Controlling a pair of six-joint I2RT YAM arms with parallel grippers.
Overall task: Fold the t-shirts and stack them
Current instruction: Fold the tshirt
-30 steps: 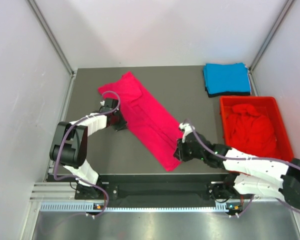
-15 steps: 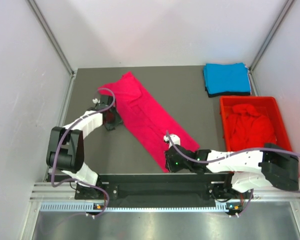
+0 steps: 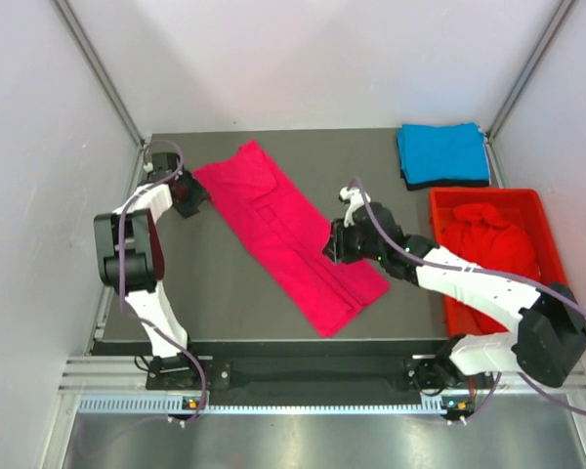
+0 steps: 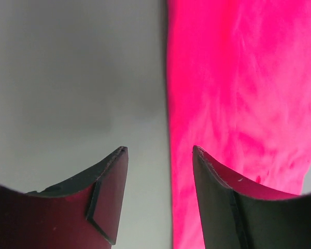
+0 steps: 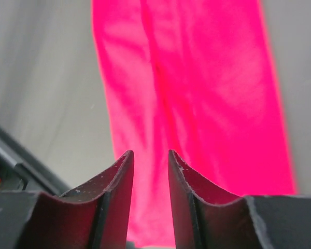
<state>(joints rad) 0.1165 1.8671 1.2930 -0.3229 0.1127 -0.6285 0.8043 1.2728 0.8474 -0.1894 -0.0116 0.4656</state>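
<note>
A pink-magenta t-shirt [image 3: 283, 234] lies flat on the dark table as a long folded strip, running from the back left to the front middle. My left gripper [image 3: 189, 199] sits just left of its far end. In the left wrist view that gripper [image 4: 159, 149] is open, with bare table between the jaws and the shirt's edge [image 4: 238, 88] at the right jaw. My right gripper [image 3: 332, 244] hovers over the shirt's right edge, a little past its middle. Seen from the right wrist, it [image 5: 150, 153] stands open by a narrow gap above the pink cloth [image 5: 192, 78], holding nothing.
A folded sky-blue t-shirt [image 3: 442, 153] lies at the table's back right corner. In front of it stands a red crate [image 3: 542, 220] with crumpled red t-shirts [image 3: 488, 249] inside. Grey walls close in the left and right sides.
The left gripper let go and moved back-left along the shirt to its far end. The right gripper went from the shirt's near end up to its right edge and opened slightly.
</note>
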